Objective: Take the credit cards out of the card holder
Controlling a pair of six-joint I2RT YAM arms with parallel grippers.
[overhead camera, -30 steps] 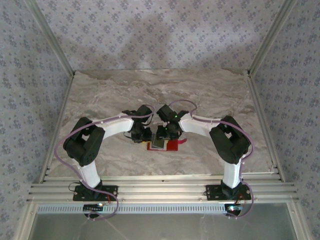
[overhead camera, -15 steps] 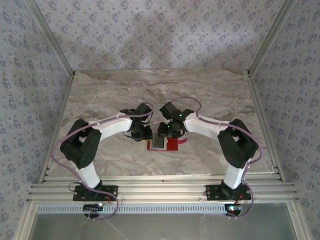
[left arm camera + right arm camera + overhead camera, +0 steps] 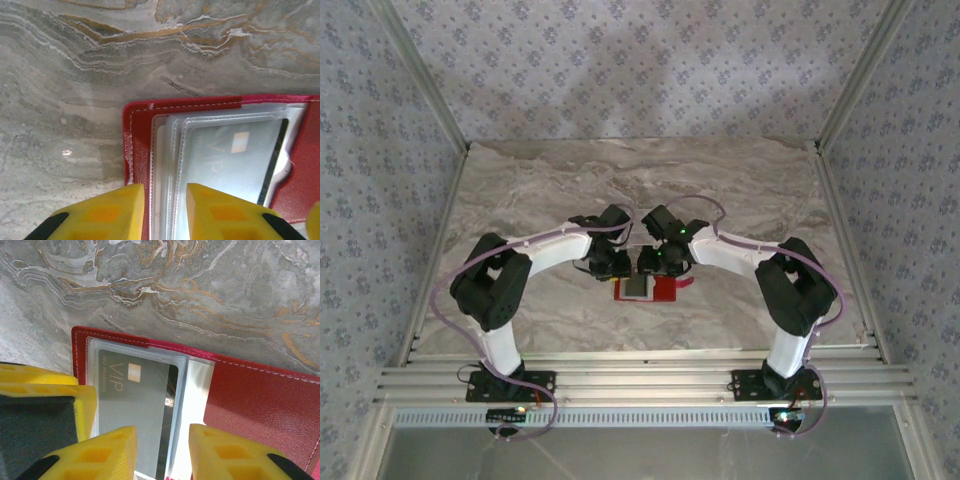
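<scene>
Both tools crowd the card holder (image 3: pixel 665 292). The left tool (image 3: pixel 165 200) sits over its left edge and the right tool (image 3: pixel 162 445) over the clear sleeves at its middle, wrists nearly touching above it, so the way down from overhead is blocked. The left arm (image 3: pixel 545 250) and right arm (image 3: pixel 735 252) fence off its left and right sides. Its red right flap (image 3: pixel 260 400) lies uncovered. Beyond the card holder the table (image 3: pixel 540 190) is bare up to the patterned walls (image 3: pixel 620 70).

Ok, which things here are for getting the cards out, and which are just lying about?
For the job: card holder, credit card tucked inside it, left gripper, right gripper.
Just there: marble table, aluminium frame, patterned walls.
</scene>
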